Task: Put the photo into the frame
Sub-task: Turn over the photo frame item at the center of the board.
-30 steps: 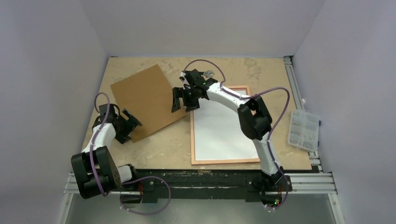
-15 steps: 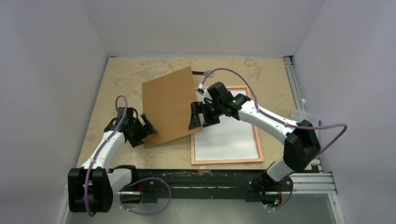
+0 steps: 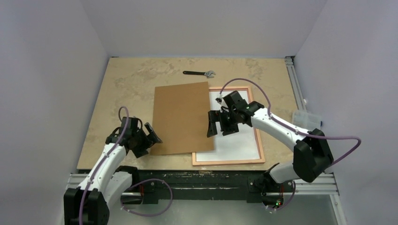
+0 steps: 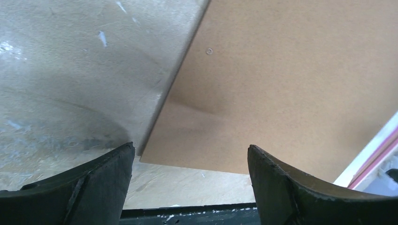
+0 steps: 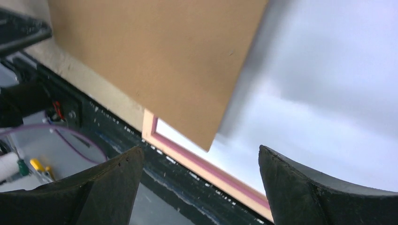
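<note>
Left tool [image 3: 152, 138] and right tool [image 3: 217, 127] flank one board [image 3: 180, 117].

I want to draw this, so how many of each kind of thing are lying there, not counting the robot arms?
brown board: 1
frame: 1
photo, white back up, inside the frame: 1
wrench: 1
clear plastic box: 1
Total: 5

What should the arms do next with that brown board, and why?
Probably slide the board right until it lies squarely over the frame. It covers only the frame's left side, most of the photo shows its white back, and the left gripper and right gripper sit open at its edges.
</note>
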Motion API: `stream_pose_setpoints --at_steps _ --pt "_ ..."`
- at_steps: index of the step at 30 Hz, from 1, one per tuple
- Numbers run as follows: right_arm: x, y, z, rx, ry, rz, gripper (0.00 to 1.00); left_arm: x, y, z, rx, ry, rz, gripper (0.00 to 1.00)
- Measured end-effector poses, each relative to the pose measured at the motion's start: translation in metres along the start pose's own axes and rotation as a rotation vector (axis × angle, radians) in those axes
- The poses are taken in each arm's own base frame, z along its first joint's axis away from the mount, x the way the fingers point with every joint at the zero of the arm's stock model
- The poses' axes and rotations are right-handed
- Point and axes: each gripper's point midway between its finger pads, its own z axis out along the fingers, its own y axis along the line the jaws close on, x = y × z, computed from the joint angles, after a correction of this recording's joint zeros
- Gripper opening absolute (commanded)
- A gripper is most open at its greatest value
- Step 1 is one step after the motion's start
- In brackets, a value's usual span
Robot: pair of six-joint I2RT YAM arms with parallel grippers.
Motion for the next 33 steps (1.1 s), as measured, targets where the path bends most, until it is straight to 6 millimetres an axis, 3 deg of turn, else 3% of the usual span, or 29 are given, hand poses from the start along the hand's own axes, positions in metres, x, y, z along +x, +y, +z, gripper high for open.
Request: stream_pose_setpoints --at_steps 4,8,14,19,33 --pt "-0.023 -0.03 0.008 -0.004 -0.015 0.091 0.86 -0.005 0.001 0.003 -0.055 0.027 -0.005 0.85" --pt "-0.035 -0.042 0.022 -0.052 0.008 0.153 0.83 -0.015 -0.007 0.005 -0.077 0.051 0.006 0.83" --pt "-0.048 -0.033 0.046 -0.171 0.029 0.208 0.76 -0.031 -0.02 0.014 -0.1 0.079 0.014 0.8" --pt "-0.055 -0.027 0.061 -0.232 0.036 0.244 0.74 -0.03 -0.021 0.024 -0.096 0.102 0.011 0.78" --pt "-0.072 -0.018 0.075 -0.288 -0.01 0.303 0.61 -0.027 -0.023 0.029 -0.062 0.11 0.029 0.73"
